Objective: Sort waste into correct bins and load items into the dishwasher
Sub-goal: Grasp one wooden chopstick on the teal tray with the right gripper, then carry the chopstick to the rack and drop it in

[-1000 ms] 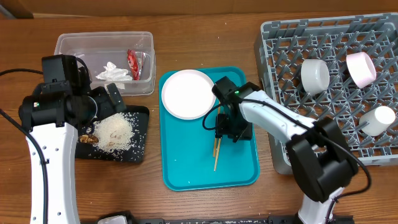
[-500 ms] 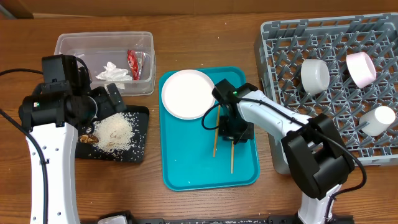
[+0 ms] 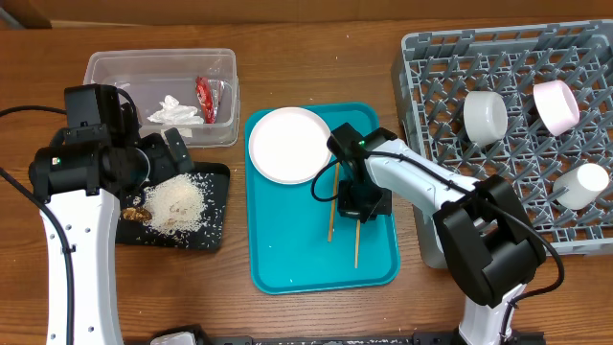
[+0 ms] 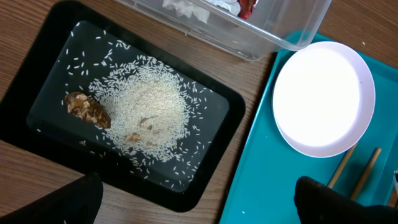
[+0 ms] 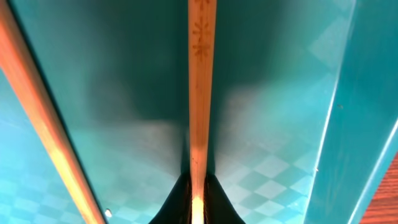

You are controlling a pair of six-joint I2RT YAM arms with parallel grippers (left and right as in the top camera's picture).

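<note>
Chopstick (image 5: 202, 93) clamped in right jaws | left jaws wide apart above black tray (image 4: 53, 93)

A wooden table (image 3: 316, 57) of warm brown, its grain running side to side, filled nearly the whole overhead view. Along its far edge ran a paler tan strip (image 3: 287, 6). The light was even and soft, casting only faint shadows on the wood.

White plate (image 3: 287, 144), teal tray (image 3: 287, 254), flower-stamped tan chopstick (image 5: 202, 93)
</note>
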